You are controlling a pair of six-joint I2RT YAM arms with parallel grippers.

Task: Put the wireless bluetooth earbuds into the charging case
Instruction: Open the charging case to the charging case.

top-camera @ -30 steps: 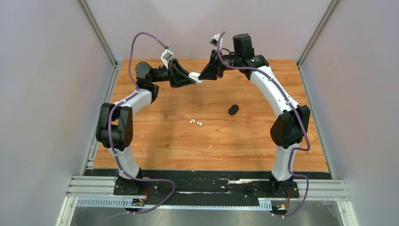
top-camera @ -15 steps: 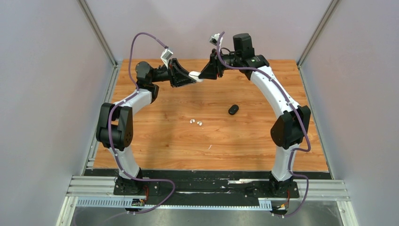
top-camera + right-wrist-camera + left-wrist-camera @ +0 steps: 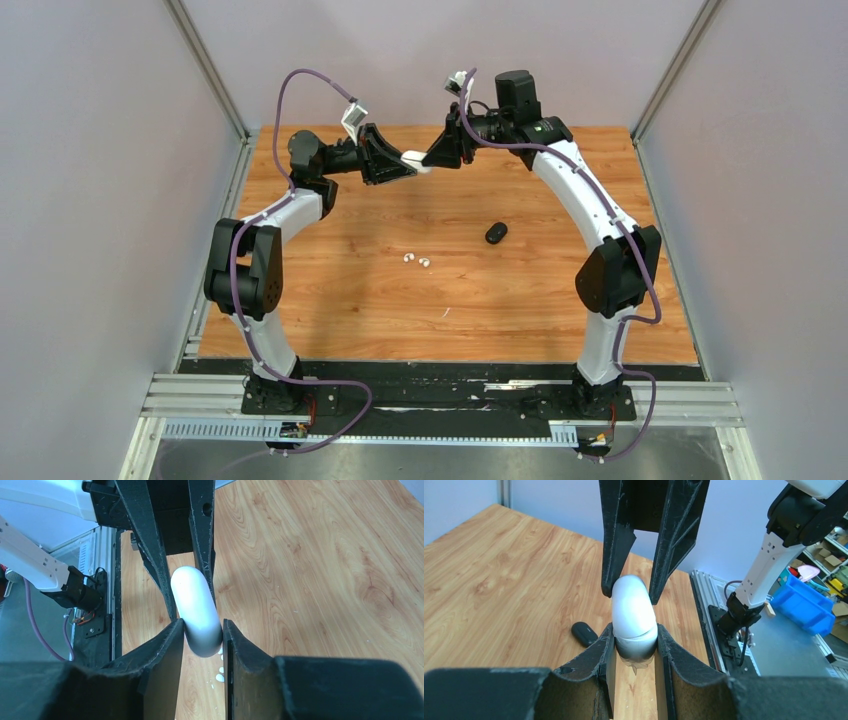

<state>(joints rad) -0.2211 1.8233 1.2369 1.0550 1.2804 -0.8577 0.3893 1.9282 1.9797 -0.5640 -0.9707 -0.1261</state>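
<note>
A closed white oval charging case (image 3: 416, 162) is held in the air over the back of the table, gripped at both ends. My left gripper (image 3: 404, 166) is shut on one end (image 3: 635, 640), and my right gripper (image 3: 431, 159) is shut on the other (image 3: 202, 632). The case fills the middle of the left wrist view (image 3: 634, 615) and of the right wrist view (image 3: 196, 607). Two white earbuds (image 3: 408, 258) (image 3: 425, 263) lie on the wood in mid-table and show below the case in the right wrist view (image 3: 220, 672). No black earbuds are in view.
A closed black oval case (image 3: 496, 233) lies on the table right of centre, also in the left wrist view (image 3: 584, 633). Grey walls stand close on the left, right and back. The arm bases sit on the black rail (image 3: 440, 385) at the near edge.
Both grippers, still holding the white case between them, have shifted very slightly toward the back. The earbuds and the black case have not moved.
</note>
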